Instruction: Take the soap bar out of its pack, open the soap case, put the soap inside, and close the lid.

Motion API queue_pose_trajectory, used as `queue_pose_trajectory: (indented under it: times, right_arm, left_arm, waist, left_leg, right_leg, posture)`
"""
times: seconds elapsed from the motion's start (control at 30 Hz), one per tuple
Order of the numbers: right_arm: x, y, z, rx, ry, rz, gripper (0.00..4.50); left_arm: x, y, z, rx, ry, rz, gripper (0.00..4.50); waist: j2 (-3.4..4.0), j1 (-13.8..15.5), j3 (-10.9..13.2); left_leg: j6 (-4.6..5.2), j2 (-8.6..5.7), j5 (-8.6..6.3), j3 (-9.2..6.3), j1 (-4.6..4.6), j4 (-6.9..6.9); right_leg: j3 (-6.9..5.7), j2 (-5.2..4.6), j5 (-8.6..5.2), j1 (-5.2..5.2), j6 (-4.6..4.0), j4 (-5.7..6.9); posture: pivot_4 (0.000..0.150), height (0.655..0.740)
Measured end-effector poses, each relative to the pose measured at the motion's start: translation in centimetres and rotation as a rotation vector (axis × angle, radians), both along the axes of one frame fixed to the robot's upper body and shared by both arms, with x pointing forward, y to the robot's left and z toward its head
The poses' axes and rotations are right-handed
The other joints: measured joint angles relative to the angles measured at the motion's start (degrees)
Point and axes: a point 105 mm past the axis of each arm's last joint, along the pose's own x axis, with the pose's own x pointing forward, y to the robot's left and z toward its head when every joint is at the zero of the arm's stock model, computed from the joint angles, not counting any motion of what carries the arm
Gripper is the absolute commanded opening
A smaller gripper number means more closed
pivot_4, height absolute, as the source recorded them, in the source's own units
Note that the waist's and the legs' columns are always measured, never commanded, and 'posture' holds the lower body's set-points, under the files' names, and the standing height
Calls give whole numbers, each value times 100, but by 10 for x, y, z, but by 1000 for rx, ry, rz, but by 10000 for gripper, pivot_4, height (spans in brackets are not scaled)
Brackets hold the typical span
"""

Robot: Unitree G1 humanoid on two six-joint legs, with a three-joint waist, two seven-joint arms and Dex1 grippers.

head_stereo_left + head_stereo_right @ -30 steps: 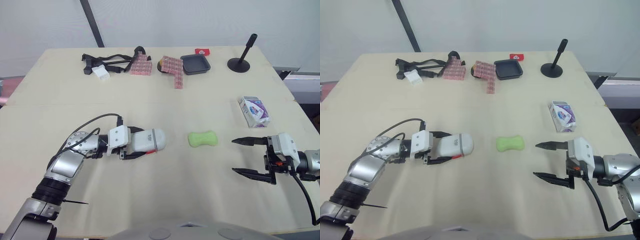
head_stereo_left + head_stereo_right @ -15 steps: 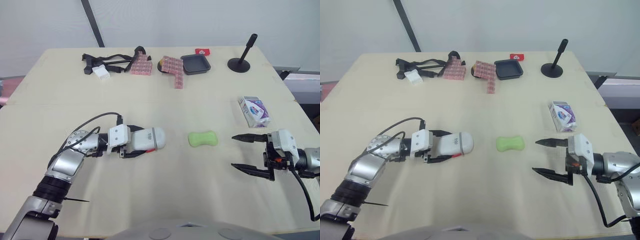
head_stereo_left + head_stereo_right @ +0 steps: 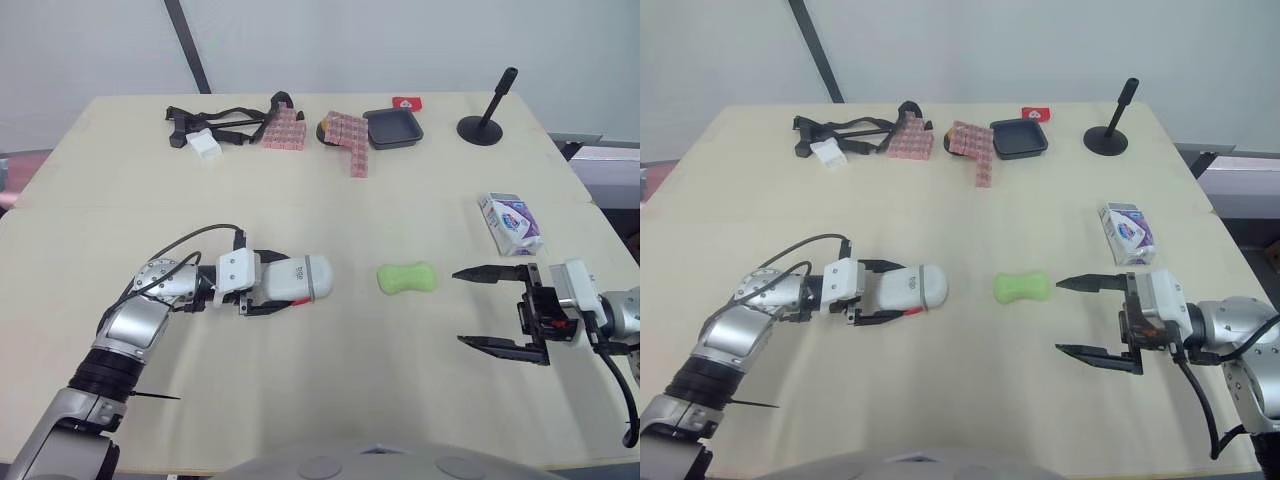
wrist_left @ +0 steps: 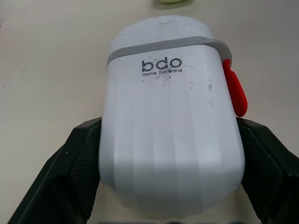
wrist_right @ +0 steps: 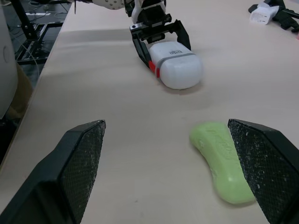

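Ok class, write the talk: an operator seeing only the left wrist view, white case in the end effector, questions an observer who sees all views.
Operator: Where is the soap?
Observer: The green soap bar lies bare on the table, between the soap case and the right end effector.
Operator: Is that end effector open?
Observer: Yes, open, not touching the soap.
Operator: And the pack?
Observer: The soap pack lies on the robot's right, farther off than the soap.
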Motion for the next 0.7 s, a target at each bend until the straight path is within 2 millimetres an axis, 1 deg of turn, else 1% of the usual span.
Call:
queue_pose_trajectory:
  times: [0.07,0.13,0.2,0.3,0.37,0.43,0.53,0.7]
  right_arm:
    - [1,2,-3,-12,56,-18,45000]
    - [7,8,4,30,142,-65,45000]
    - [19,18,23,160,262,-126,45000]
    - [22,30,41,212,383,-140,45000]
    - [23,37,48,216,482,-155,45000]
    - [23,41,51,203,549,-168,45000]
    - [27,54,56,217,666,-186,45000]
    - [37,74,60,264,787,-213,45000]
  left_arm:
    - [1,-6,8,-39,-28,-14,34766]
    - [3,-12,19,-74,-79,-31,34766]
    - [2,-21,34,-105,-163,-63,34766]
    - [-3,-34,51,-152,-270,-105,34766]
    - [-6,-42,59,-179,-337,-119,34766]
    - [-9,-49,63,-192,-383,-136,34766]
    - [-16,-62,68,-194,-484,-178,34766]
    - [-19,-71,70,-196,-561,-193,34766]
  waist:
    - [0,3,0]
    - [0,0,0]
    - [2,-22,-1]
    - [2,3,-1]
    - [2,40,-1]
    - [1,85,0]
    - [2,141,0]
    - [2,197,0]
  left_leg:
    - [2,0,1,0,-1,3]
    - [4,0,3,-1,1,3]
    - [5,0,5,-1,1,2]
    - [1,1,7,-1,4,-1]
    - [-3,2,9,-1,3,-2]
    - [-6,2,10,0,0,-2]
    - [-35,1,27,3,0,-2]
    - [-68,3,43,5,-36,-6]
  right_leg:
    - [-3,-2,0,0,0,0]
    - [-3,-1,0,0,0,1]
    - [3,0,0,1,0,4]
    - [-1,2,0,3,1,3]
    - [-2,2,0,3,1,-1]
    - [-3,1,1,3,1,-4]
    - [-1,1,1,4,2,-5]
    - [-8,2,3,5,6,-5]
  posture:
    - [1500,7374]
    - [1500,7374]
    - [1500,7374]
    - [1500,7374]
    - [1500,7374]
    - [1500,7374]
    - [1500,7374]
    - [1500,7374]
